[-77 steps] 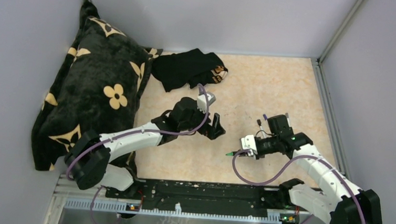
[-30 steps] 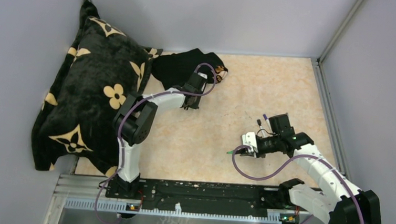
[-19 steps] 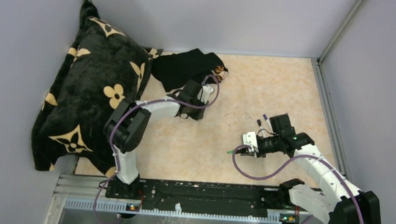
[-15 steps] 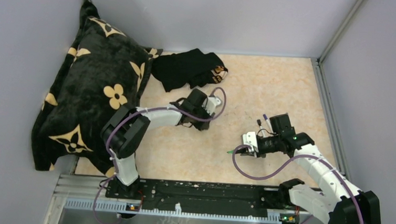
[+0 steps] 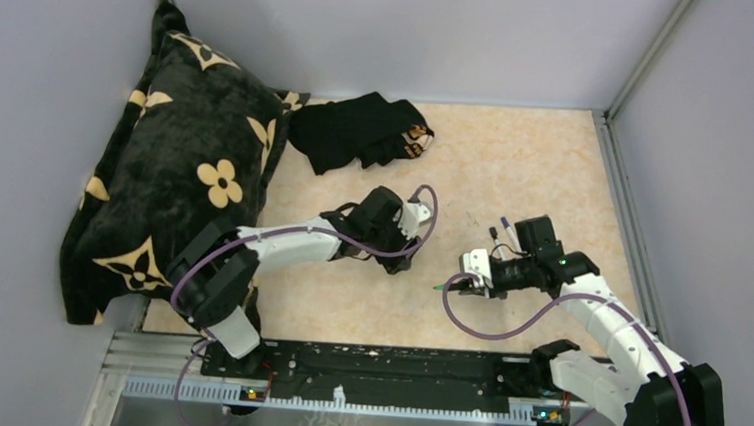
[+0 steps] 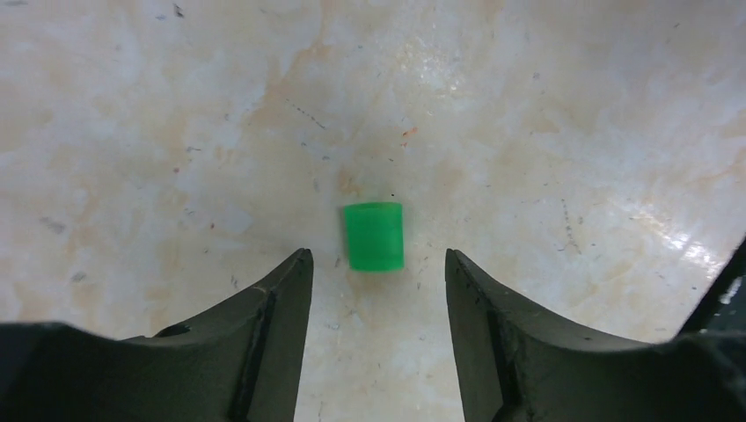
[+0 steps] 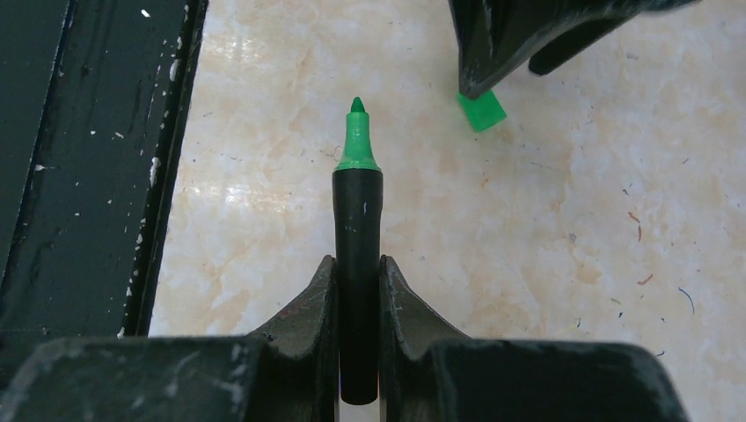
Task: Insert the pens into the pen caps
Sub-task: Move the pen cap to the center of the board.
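Facing the green cap (image 6: 374, 236), your left fingers (image 6: 273, 334) stand spread with it centred just ahead; your right fingers (image 7: 308, 325) pinch the black marker (image 7: 358, 255), tip pointing toward it.

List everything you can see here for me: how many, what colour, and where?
pillow: one, black with beige flowers, at the table's left side
cloth: one, black, crumpled at the far side beside the pillow
table: one, beige marbled, under everything
cap: one, green, lying on the table between the left tool's fingers, untouched
marker: one, black with a green tip, clamped in the right tool
small pens: about two, too small to tell colours, on the table beyond the right arm
arms: two, white and black, bolted at the near edge
left tool: one, black, open
right tool: one, black, shut on the marker
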### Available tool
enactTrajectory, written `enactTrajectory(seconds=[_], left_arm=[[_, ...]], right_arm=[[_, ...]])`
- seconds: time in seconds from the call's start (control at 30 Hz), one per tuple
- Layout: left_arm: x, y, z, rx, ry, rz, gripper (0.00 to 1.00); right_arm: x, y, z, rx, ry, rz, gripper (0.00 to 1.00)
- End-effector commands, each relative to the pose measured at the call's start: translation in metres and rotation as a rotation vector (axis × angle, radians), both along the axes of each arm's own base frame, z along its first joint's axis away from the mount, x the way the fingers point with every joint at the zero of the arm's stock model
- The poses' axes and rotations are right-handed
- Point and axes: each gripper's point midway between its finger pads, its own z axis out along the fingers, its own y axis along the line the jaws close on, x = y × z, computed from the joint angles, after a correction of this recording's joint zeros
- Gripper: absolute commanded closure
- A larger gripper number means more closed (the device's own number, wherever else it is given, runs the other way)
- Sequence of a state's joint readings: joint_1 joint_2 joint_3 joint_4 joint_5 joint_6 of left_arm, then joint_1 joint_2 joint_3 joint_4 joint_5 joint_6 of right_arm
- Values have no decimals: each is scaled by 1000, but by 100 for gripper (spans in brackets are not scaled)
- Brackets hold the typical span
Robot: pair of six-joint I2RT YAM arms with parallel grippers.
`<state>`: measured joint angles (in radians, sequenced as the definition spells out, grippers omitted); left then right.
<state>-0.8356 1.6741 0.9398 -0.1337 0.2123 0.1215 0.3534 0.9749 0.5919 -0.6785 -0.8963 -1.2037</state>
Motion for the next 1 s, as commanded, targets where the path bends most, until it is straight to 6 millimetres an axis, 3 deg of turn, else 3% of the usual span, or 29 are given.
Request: enactTrajectory(seconds=[0.0, 0.13, 0.3, 0.4, 0.57, 0.97], left_arm=[[-1, 0, 50, -119, -37, 87, 38], [-20, 2, 66, -216, 16, 108, 48], [-57, -5, 71, -388, 203, 136, 69], [-68, -4, 64, -441, 296, 204, 77], [-64, -2, 38, -413, 356, 312, 85], [-46, -8, -6, -304, 416, 435, 86]], right_arm=[[12, 4, 25, 39, -59, -9, 100], [13, 3, 25, 38, -60, -13, 100], [14, 2, 26, 39, -63, -18, 100], [14, 2, 26, 40, -62, -21, 100], [14, 2, 26, 42, -60, -22, 100], [14, 1, 28, 47, -63, -23, 100]])
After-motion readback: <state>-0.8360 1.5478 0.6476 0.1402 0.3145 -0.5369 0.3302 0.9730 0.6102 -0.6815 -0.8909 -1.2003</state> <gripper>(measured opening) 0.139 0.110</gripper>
